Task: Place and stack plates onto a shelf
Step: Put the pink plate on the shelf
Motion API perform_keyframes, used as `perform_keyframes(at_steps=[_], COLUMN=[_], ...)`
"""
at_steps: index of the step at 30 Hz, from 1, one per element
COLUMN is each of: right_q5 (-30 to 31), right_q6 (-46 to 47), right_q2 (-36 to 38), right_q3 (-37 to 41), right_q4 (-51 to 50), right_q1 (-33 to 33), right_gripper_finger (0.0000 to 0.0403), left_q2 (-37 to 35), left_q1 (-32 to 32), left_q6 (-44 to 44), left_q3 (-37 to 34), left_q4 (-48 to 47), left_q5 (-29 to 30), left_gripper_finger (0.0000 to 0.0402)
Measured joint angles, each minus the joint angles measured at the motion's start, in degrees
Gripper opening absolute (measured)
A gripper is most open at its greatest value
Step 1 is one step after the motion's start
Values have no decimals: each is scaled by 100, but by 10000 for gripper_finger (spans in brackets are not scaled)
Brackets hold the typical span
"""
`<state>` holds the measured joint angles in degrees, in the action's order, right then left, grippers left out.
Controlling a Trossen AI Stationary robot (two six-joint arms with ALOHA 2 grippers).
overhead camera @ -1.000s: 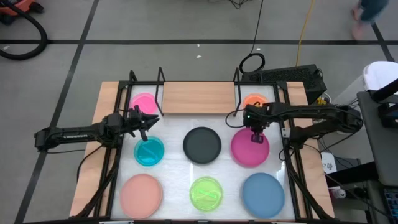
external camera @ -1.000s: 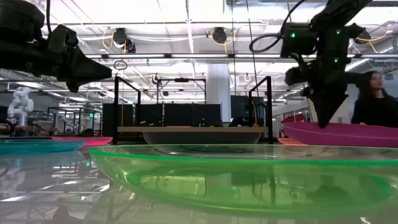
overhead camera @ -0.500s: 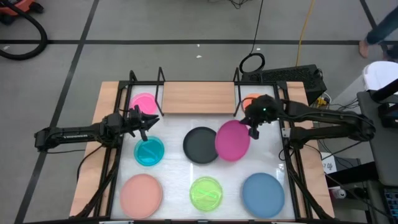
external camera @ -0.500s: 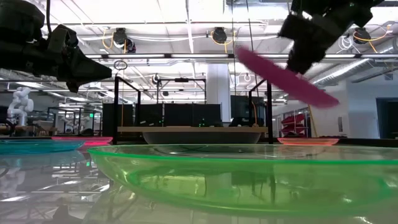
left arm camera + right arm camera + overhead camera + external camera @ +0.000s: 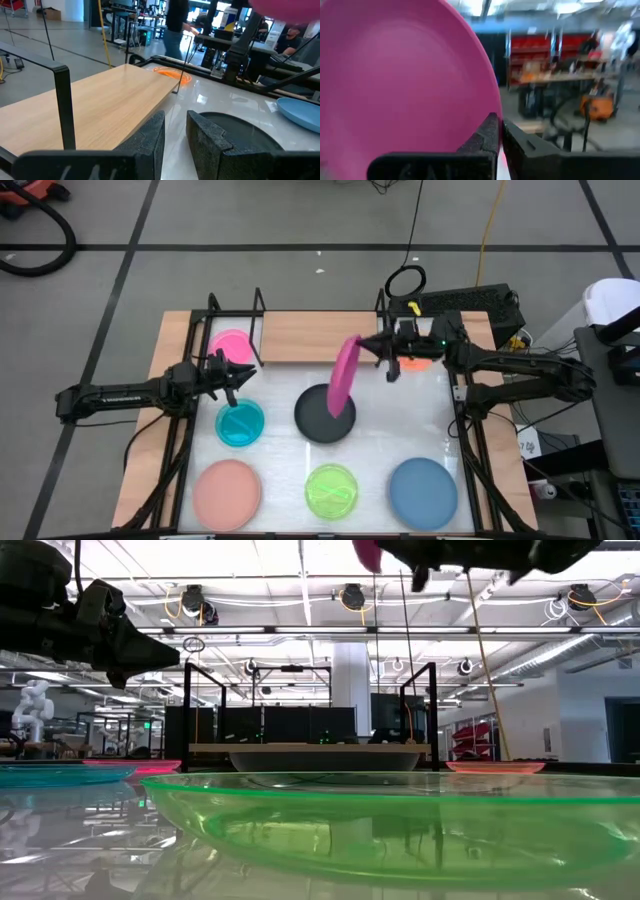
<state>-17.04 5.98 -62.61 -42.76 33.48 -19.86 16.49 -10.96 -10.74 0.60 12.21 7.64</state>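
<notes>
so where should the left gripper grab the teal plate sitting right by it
Grip the translucent teal plate by its raised rim, on the edge nearest the left gripper, coming down from above. It lies flat on the table with no handle, so only the thin rim gives the fingers something to pinch. That near edge looks clear of the black plate.

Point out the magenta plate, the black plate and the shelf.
magenta plate point(image 5: 344, 374), high view, middle of its tilted face.
black plate point(image 5: 316, 420), high view, visible left part of its surface.
shelf point(image 5: 312, 337), high view, bare middle of the wooden board.
</notes>
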Motion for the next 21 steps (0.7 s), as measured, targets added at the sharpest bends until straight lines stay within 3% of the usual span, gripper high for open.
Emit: perform_keyframes(at_steps=[10, 21], right_q5=[179, 178], right_q6=[640, 897], right_q2=[-1902, -3817], right_q3=[-1563, -3643], right_q4=[-33, -1985], right_q1=[-867, -1286], right_gripper_finger=[0, 0], left_q2=[-1, 0], left_q1=[0, 0], left_q6=[0, 0], left_q3=[-2, -2], left_q4=[0, 0], left_q5=[0, 0], left_gripper_finger=[84, 84])
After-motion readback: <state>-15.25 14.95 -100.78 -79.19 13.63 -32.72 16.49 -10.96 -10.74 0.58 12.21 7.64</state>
